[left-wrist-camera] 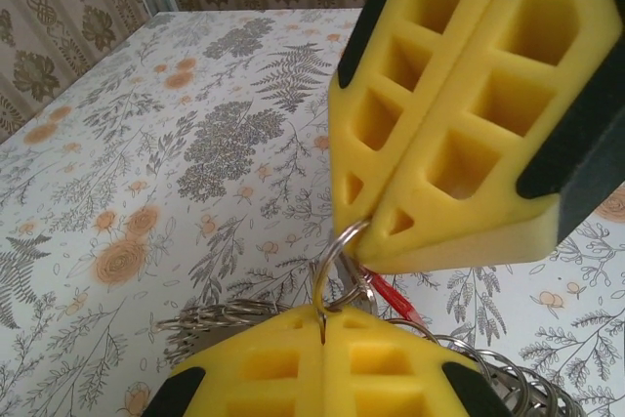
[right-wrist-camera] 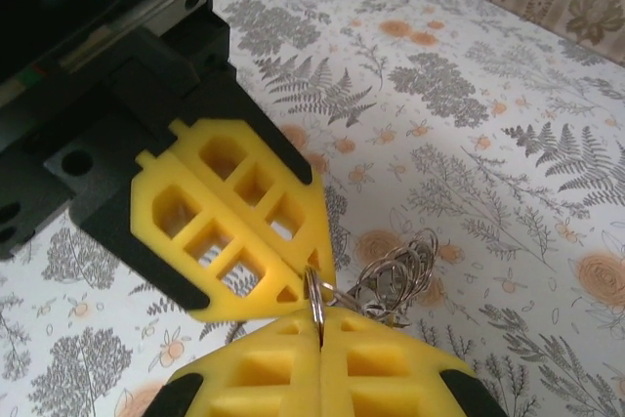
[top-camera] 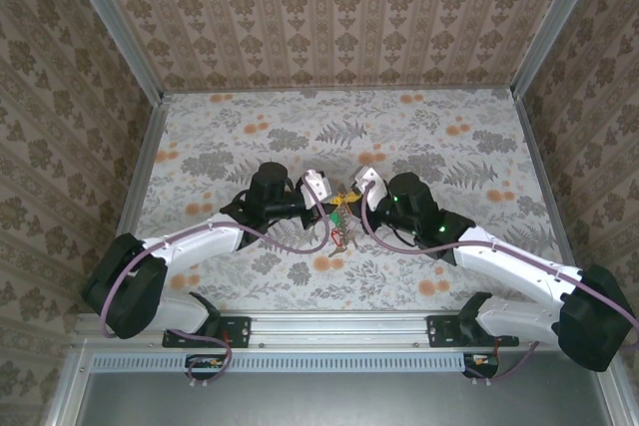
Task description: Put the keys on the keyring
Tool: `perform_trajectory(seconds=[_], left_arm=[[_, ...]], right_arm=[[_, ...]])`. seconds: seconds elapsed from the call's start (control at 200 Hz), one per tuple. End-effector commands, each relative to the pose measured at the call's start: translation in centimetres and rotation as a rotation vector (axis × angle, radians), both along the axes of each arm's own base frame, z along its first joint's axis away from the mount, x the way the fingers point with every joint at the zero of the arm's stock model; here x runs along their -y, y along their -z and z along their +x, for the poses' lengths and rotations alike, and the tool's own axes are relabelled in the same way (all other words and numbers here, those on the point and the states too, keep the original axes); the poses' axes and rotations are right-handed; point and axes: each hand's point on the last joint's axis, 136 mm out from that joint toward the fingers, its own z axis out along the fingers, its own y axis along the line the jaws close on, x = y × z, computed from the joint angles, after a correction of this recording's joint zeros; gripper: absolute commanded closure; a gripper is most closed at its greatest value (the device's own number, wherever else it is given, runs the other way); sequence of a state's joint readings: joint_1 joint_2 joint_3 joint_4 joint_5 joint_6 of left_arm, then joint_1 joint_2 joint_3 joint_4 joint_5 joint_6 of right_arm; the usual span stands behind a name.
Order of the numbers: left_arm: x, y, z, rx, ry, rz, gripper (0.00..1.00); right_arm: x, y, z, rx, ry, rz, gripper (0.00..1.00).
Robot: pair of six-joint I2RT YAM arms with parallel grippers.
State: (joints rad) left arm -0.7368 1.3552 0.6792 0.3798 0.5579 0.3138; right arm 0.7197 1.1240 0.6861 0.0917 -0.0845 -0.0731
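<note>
Left gripper [left-wrist-camera: 322, 324] is clamped shut on a loop of the keyring [left-wrist-camera: 335, 259], right gripper [left-wrist-camera: 374, 225] shut on the same loop from the opposite side, tips almost touching over the floral table [left-wrist-camera: 146, 144], red key [left-wrist-camera: 393, 298] just beside the loop, yellow fingers [left-wrist-camera: 264, 368] hiding most of the coil.

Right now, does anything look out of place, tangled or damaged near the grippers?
Nothing looks spilled or damaged. One oddity: the left gripper and right gripper are both shut on the same small ring, tip to tip, with the coiled keyring and a red key bunched close beside it.
</note>
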Motion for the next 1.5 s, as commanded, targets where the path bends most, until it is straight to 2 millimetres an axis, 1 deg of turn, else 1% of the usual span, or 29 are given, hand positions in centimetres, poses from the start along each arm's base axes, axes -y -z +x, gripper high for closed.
perform_trajectory(seconds=[0.0,0.085,0.325,0.365,0.39,0.495,0.61,0.75,0.825,0.955,1.07,1.27,1.4,1.415,1.495], left_arm=[[1.1,-2.8,-1.1,0.068,0.087,-0.086,1.0],[1.0,-3.0,-1.1,0.078,0.087,-0.095,1.0],[1.1,-3.4,-1.1,0.097,0.087,-0.114,1.0],[1.0,-3.4,-1.1,0.098,0.086,-0.115,1.0],[1.1,-3.4,-1.6,0.092,0.114,-0.121,1.0],[1.1,-3.2,-1.6,0.087,0.114,-0.117,1.0],[1.0,-3.0,-1.6,0.09,0.11,-0.11,1.0],[0.9,-2.6,-1.6,0.094,0.112,-0.089,1.0],[0.9,-2.4,-1.6,0.1,0.113,-0.077,1.0],[0.9,-2.2,-1.5,0.106,0.114,-0.073,1.0],[0.9,-2.2,-1.4,0.108,0.113,-0.08,1.0],[1.0,-2.3,-1.3,0.119,0.109,-0.099,1.0],[1.0,-2.3,-1.3,0.12,0.102,-0.113,1.0],[0.9,-2.2,-0.8,0.127,0.075,-0.11,1.0],[0.8,-2.2,-0.5,0.126,0.063,-0.113,1.0]], right_arm=[[1.4,-1.3,1.8,0.047,0.144,0.029,1.0],[2.2,-0.8,2.1,0.016,0.186,0.001,1.0],[2.6,1.0,2.4,-0.059,0.229,-0.034,1.0],[2.8,1.0,2.6,-0.058,0.251,-0.024,1.0],[2.9,0.9,2.7,-0.057,0.261,-0.018,1.0],[3.1,0.6,3.0,-0.066,0.278,0.017,1.0],[3.4,0.6,3.1,-0.121,0.284,0.056,1.0],[3.3,0.2,3.0,-0.187,0.256,0.109,1.0],[2.7,-0.1,2.6,-0.219,0.206,0.122,1.0],[2.1,-0.4,2.5,-0.256,0.174,0.144,1.0],[2.2,0.3,2.8,-0.289,0.183,0.123,1.0],[2.4,2.1,3.1,-0.362,0.201,0.076,1.0],[2.5,2.3,3.3,-0.376,0.203,0.067,0.9],[2.5,2.3,3.3,-0.376,0.205,0.066,0.88],[2.8,2.4,3.4,-0.375,0.215,0.061,0.81]])
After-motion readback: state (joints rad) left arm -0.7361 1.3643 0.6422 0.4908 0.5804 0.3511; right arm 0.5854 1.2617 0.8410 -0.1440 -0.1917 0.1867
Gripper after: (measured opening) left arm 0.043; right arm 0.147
